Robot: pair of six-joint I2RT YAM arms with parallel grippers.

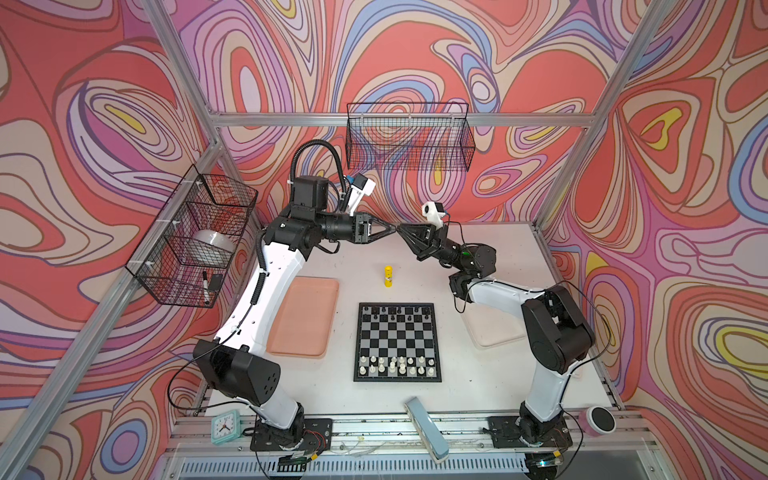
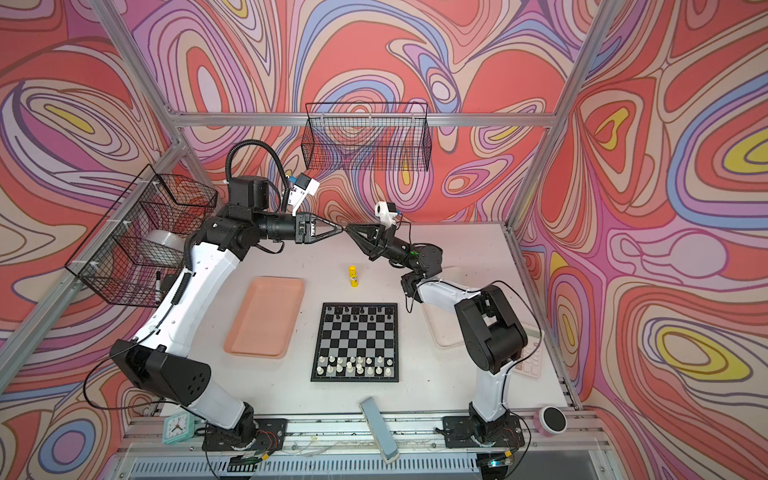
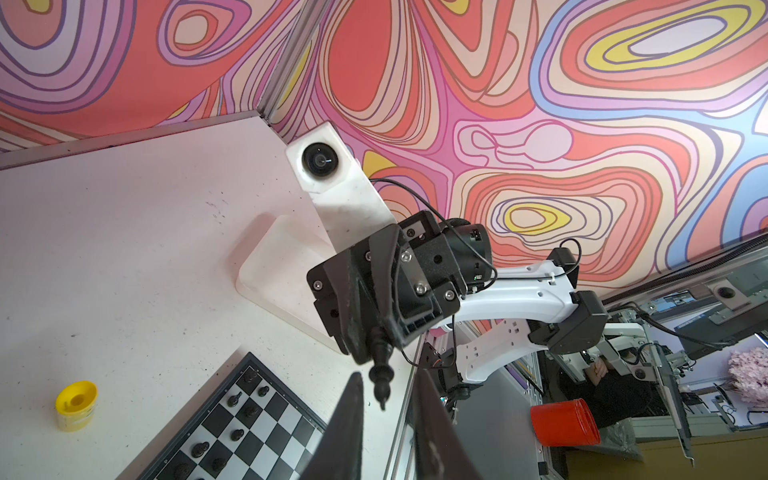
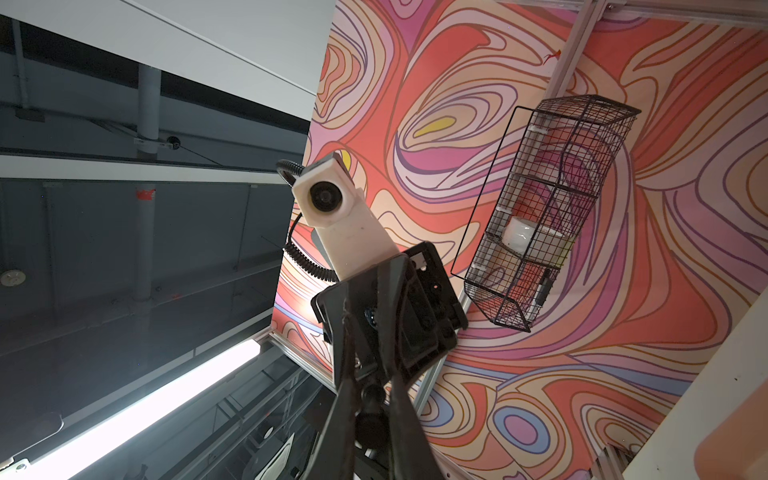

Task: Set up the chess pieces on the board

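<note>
The board (image 1: pixel 397 337) (image 2: pixel 355 338) lies mid-table, with black chess pieces (image 1: pixel 395 312) on its far rows and cream-white ones (image 1: pixel 395 365) on its near rows. High above the table's back, both grippers meet tip to tip. My right gripper (image 1: pixel 400 228) (image 3: pixel 365 347) (image 4: pixel 371 390) is shut on a black chess piece (image 3: pixel 380 368) (image 4: pixel 372 419) whose pointed end sticks out. My left gripper (image 1: pixel 392 229) (image 3: pixel 387 374) is open, its fingers either side of that end without touching it. A corner of the board (image 3: pixel 253 428) shows in the left wrist view.
A pink tray (image 1: pixel 303 316) lies left of the board, a white tray (image 1: pixel 494 330) to its right under the right arm, and a yellow glue stick (image 1: pixel 388 276) stands behind it. Wire baskets (image 1: pixel 409 137) (image 1: pixel 195 237) hang on the walls. A clock (image 1: pixel 225 424) and a grey-blue block (image 1: pixel 426 432) sit on the front rail.
</note>
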